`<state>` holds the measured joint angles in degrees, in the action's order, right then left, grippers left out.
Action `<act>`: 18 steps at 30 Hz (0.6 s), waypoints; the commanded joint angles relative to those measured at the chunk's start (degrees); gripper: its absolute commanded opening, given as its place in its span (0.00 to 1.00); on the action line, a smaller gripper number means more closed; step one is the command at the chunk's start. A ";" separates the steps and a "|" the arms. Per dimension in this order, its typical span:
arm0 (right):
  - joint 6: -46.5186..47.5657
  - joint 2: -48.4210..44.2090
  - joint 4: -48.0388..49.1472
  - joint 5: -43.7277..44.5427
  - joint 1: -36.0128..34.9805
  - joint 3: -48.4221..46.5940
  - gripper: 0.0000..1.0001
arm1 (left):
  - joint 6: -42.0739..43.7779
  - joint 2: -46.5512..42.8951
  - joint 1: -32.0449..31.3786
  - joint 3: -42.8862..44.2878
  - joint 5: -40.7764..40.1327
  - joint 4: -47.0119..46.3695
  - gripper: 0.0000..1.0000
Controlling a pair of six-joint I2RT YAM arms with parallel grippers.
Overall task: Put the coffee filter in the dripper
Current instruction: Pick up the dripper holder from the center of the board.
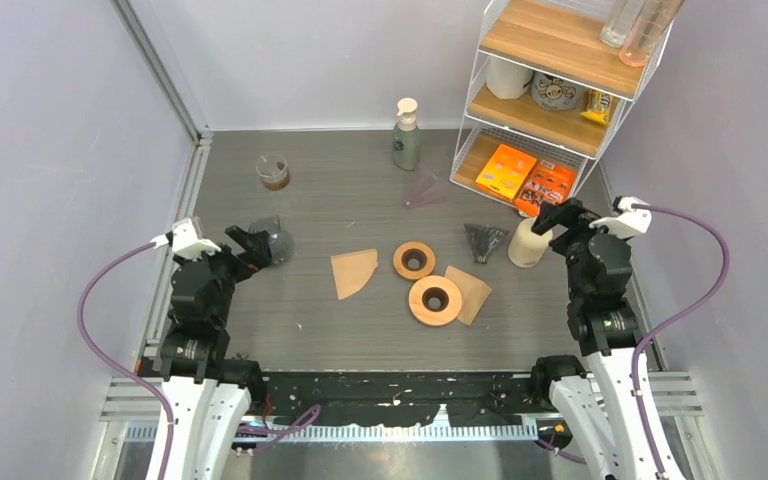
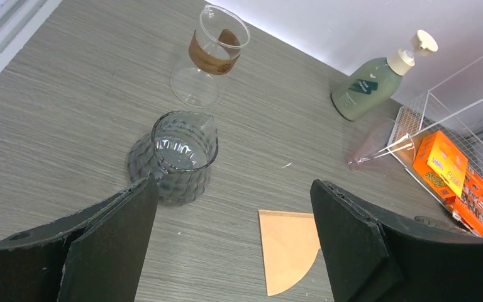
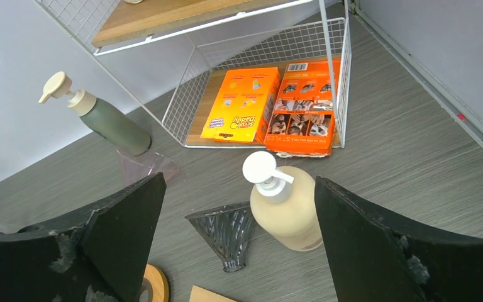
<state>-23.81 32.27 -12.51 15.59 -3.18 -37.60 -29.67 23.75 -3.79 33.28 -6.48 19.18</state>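
Left hand [image 1: 248, 247] and right hand [image 1: 565, 215] both hang released; lower your right onto the coffee filter [image 1: 353, 272], pinch one edge, lift toward the dripper [image 1: 483, 241].

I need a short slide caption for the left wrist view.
Open left gripper facing a glass carafe and a coffee filter.

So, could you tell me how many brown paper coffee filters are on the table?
2: one brown paper filter lies flat left of the round wooden rings; another filter pokes from under the nearer ring. Stacked extras possible.
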 commanded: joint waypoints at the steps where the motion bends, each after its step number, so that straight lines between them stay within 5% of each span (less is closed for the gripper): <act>1: -0.86 -0.34 0.71 2.35 0.20 -0.13 0.95 | -0.65 -0.07 -0.10 -0.38 -1.01 -1.26 0.99; 12: 1.43 -0.43 -2.10 -6.53 0.19 -2.02 0.96 | -1.91 2.87 -0.11 -1.04 5.45 -5.03 0.99; 18: 3.15 3.58 -5.23 -20.26 -0.10 -6.05 0.95 | -2.22 6.89 -0.23 -1.59 19.54 -11.14 0.99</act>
<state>-22.65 33.58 -16.88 6.55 -3.18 -39.59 -31.09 28.60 -3.79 32.36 1.43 16.47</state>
